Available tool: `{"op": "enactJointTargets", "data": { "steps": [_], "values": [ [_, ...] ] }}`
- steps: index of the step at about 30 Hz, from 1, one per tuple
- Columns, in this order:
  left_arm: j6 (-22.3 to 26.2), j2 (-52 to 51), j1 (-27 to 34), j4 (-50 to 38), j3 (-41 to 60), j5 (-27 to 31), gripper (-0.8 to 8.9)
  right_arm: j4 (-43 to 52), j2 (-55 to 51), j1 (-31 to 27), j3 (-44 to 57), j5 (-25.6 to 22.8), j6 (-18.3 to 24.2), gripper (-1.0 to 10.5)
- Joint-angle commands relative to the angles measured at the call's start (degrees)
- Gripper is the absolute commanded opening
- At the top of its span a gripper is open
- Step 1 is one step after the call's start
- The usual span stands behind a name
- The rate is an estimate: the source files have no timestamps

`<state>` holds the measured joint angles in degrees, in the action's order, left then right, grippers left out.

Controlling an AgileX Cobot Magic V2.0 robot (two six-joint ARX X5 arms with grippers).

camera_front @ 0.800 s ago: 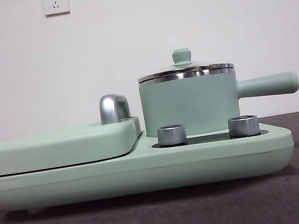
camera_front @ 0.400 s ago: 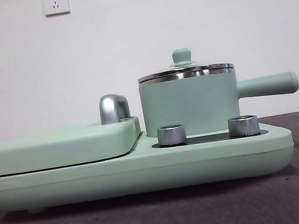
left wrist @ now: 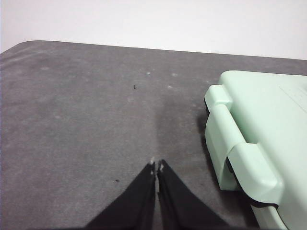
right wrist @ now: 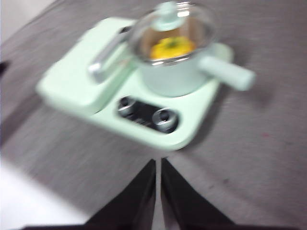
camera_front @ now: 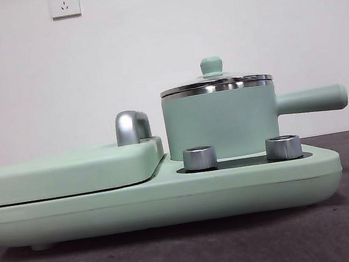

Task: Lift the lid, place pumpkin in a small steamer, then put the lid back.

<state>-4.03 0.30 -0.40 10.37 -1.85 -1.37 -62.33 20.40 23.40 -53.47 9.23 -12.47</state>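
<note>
left end effector [left wrist: 156, 166]: jaws together, holding nothing, low over the bare grey desk [left wrist: 86, 110], with the end of the mint-green cooker [left wrist: 259, 129] just off to its side; judged parked clear of the work. flat griddle cover [camera_front: 68, 171] with its chrome handle [camera_front: 132, 126]: closed, not part of the job. pot [camera_front: 220, 124]: seated on the cooker's burner behind two steel dials [camera_front: 200, 157], its long handle [camera_front: 309, 101] pointing away from the griddle. lid [camera_front: 214, 79]: seated level on the pot's rim, knob up. pumpkin [right wrist: 171, 47]: visible through the glass lid from the right wrist camera, inside the pot, well ahead of the end effector. right end effector [right wrist: 158, 165]: jaws together, empty, standing off from the cooker over the desk. the picture is blurred. judged: all three steps look complete.
</note>
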Motion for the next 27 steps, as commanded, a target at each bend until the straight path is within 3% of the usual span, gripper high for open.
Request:
{"op": "enactJointTargets", "data": {
  "steps": [1, 6, 10, 15, 18, 24, 27],
  "values": [
    [0.33, -0.11, 0.02, 0.33, 1.11, 0.11, 0.11, 6.82, -1.31, -7.52, 5.35, -0.33, -0.35, 0.2],
    [0.33, -0.11, 0.02, 0.33, 1.11, 0.11, 0.11, 23.87, -6.21, -19.08, 19.87, -0.48, -0.35, 0.2],
    [0.33, -0.11, 0.02, 0.33, 1.11, 0.11, 0.11, 34.16, -9.81, -23.67, 29.27, -3.54, -0.35, 0.2],
    [0.33, -0.11, 0.02, 0.33, 1.11, 0.11, 0.11, 40.74, -13.05, -23.85, 37.66, -12.72, -0.15, 0.2],
    [0.33, -0.11, 0.02, 0.33, 1.11, 0.11, 0.11, 42.84, -14.23, -23.30, 40.96, -15.87, 0.37, 0.2],
    [0.33, -0.11, 0.02, 0.33, 1.11, 0.09, 0.11, 47.82, -16.70, -21.86, 45.94, -15.13, 7.87, 0.2],
    [0.33, -0.11, 0.02, 0.33, 1.11, 0.11, 0.11, 47.78, -17.84, -21.46, 47.06, -14.36, 9.46, 0.2]
  ]
}}
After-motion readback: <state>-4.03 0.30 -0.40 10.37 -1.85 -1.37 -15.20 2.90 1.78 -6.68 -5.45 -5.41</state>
